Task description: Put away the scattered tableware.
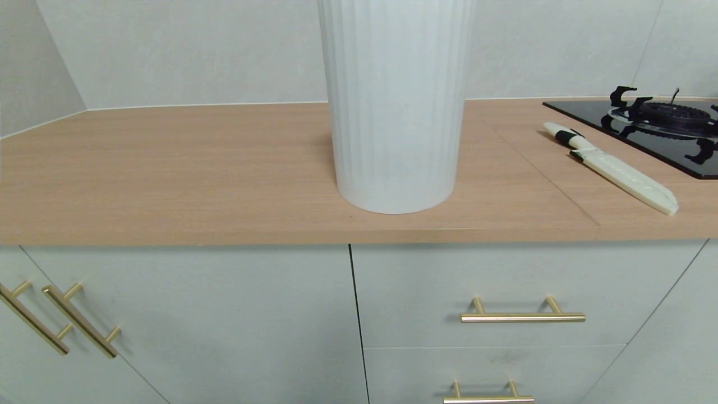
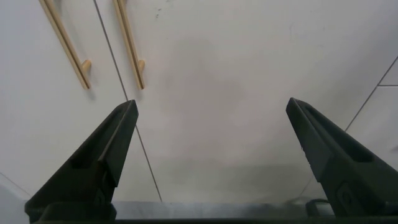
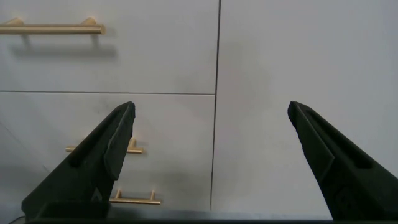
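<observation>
**Both pincers low and empty; knife lies near the desk's front edge**

The left pincer [image 2: 211,102] is spread wide with nothing between its fingers, and it faces a pale cabinet door [image 2: 236,87] with two brass handles [image 2: 127,43]. The right pincer [image 3: 211,106] is equally wide and also empty, and it faces the drawer fronts [image 3: 106,62]. Both appear to sit below the level of the desk [image 1: 168,168]. An arm lifted straight up could therefore catch the overhanging front edge or a brass handle.

A tall white ribbed container [image 1: 395,106] stands on the desk, close to its front edge. Its top is out of frame, so I cannot tell whether it is open. It is narrow for its height, so a knock from an arm, or a tool dropped in at an angle, might tip it.

The knife [image 1: 611,166] lies flat, well apart from the container on the robot's right. It is a long cream-white piece with black bands at the handle. Its tip points toward the front edge, and the handle lies toward the black hob [image 1: 645,132], which is farther out on that same side.

- **Grip:** a thin, smooth blade flat on wood gives little to hold, and a sliding pinch could push it off the edge.
- **Clearance:** a reach for the handle risks clipping the hob's grate.
</observation>
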